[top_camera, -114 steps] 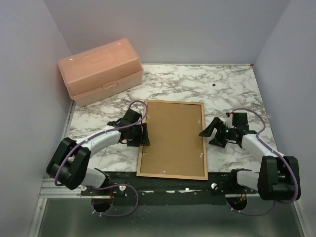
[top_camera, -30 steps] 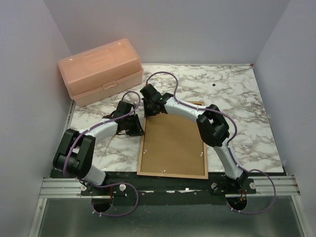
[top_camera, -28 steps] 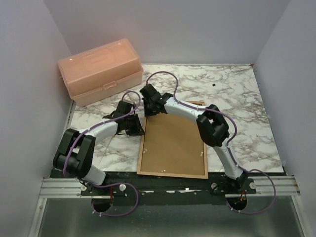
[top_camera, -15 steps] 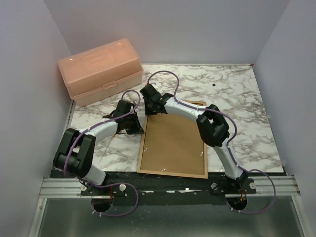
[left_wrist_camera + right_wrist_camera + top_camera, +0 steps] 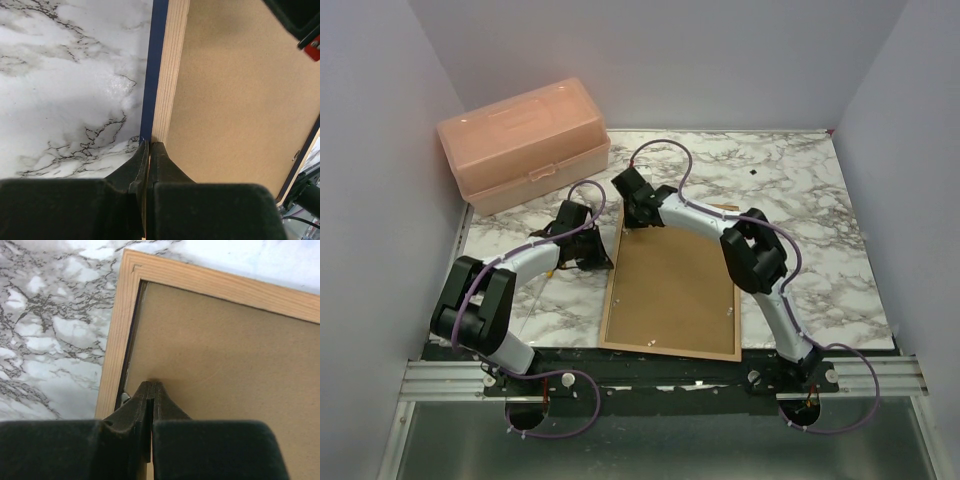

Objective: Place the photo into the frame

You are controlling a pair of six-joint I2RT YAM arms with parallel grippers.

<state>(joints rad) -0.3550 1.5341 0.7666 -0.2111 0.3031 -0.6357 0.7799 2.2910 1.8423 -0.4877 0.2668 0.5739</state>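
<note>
The frame (image 5: 609,308) lies face down on the marble table, light wood side up, with a brown backing board (image 5: 672,285) inside it. My left gripper (image 5: 603,256) is shut, its tips at the frame's left rail (image 5: 170,65), beside the rail's navy outer edge (image 5: 156,60). My right gripper (image 5: 633,222) is shut, its tips touching the backing board (image 5: 225,355) near the frame's far left corner (image 5: 131,262). In the wrist views the left gripper (image 5: 149,144) and the right gripper (image 5: 152,384) show nothing between their fingers. The photo is out of view.
A peach plastic box (image 5: 523,145) stands at the back left by the wall. A small metal tab (image 5: 123,399) sits at the rail's inner edge beside my right fingertips. The right arm (image 5: 752,255) arches over the frame's right half. Grey walls close the table on three sides.
The left jaws have closed at the frame's left rail. The right gripper and the frame's far end have shifted slightly to the right.
</note>
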